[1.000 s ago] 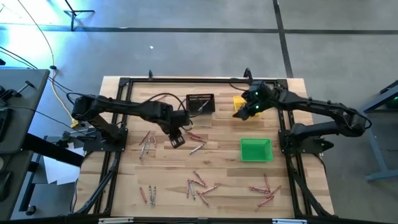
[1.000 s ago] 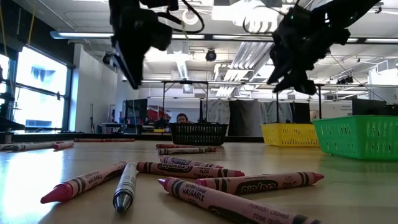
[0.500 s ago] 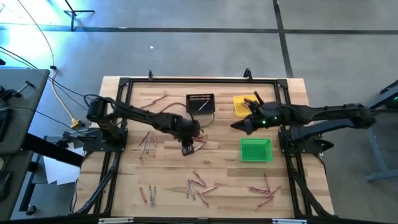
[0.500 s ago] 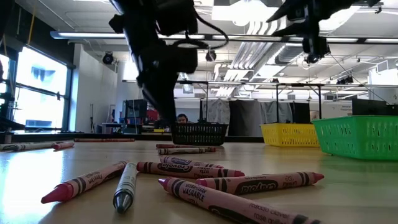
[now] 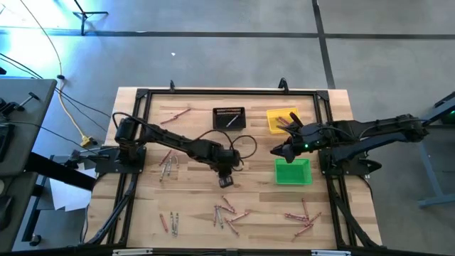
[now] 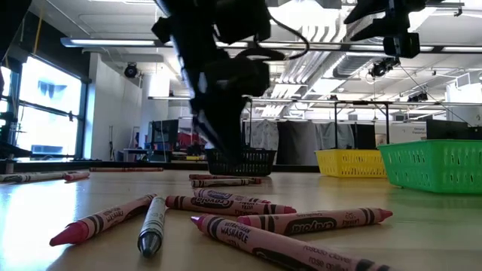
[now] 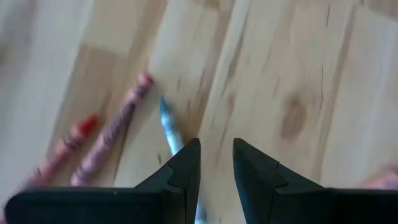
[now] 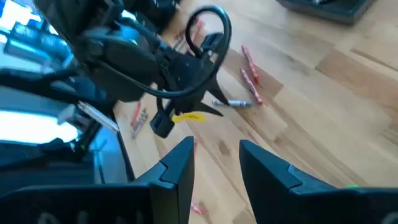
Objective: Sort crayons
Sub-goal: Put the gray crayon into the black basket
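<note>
While most crayons (image 5: 226, 211) lay unsorted on the table (image 5: 334, 213), my left gripper (image 7: 216, 163), slightly parted and empty, hung over a grey crayon (image 7: 170, 126); my right gripper (image 8: 216, 160), likewise parted, waited beside the green bin.

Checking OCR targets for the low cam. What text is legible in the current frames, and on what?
"WASHABLE": wrapper of the nearest pink crayon, low view.
Brand script on the pink crayon behind it: upside down, looks like a logo, not readable for sure.
Print on the pink crayon at left and on the grey crayon: too small to read.
Crayons in the high and wrist views: no readable text.
Bins: no labels visible.
</note>
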Motion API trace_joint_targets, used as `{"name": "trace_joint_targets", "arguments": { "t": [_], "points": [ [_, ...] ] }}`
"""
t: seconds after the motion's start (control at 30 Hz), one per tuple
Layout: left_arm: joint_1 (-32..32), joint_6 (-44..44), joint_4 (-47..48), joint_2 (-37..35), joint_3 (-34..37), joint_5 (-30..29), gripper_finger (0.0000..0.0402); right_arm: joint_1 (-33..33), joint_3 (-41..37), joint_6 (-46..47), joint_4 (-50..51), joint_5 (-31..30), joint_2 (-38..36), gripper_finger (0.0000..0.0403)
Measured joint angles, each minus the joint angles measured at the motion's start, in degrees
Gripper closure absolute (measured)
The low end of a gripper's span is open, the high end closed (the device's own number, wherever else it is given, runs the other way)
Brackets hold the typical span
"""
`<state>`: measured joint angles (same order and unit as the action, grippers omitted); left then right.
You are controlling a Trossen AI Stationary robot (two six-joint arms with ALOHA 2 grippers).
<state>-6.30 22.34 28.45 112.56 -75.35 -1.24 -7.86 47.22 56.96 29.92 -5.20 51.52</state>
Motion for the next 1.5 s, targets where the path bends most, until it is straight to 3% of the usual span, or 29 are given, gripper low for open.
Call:
{"name": "trace_joint_targets", "arguments": {
  "t": [0.2,0.77,0.9,1.0,1.27,1.5],
  "points": [
    [-0.9,2.8,0.4,2.3,-1.9,-3.4,0.0321,-0.9,0.0,-1.8,0.9,1.8,-0.7,0.0289],
    [-2.3,9.8,1.1,6.1,-2.4,-4.7,0.0321,-0.9,0.0,-5.5,1.7,2.9,-1.9,0.0289],
    [-2.3,9.5,3.0,5.9,-5.2,-3.3,0.0321,-0.9,0.0,-5.9,1.6,2.9,-1.9,0.0289],
    [-2.5,7.4,3.2,4.6,-8.5,-5.6,0.0321,-0.8,0.0,-6.0,1.7,2.9,-1.9,0.0289],
    [-1.9,7.3,13.0,4.6,-11.6,-13.0,0.0321,-0.5,0.0,-6.8,2.1,2.9,-1.9,0.0289],
    [-1.1,9.6,19.5,5.8,-11.5,-10.8,0.0321,-0.2,0.0,-8.0,2.2,2.9,-1.9,0.0289]
  ]
}}
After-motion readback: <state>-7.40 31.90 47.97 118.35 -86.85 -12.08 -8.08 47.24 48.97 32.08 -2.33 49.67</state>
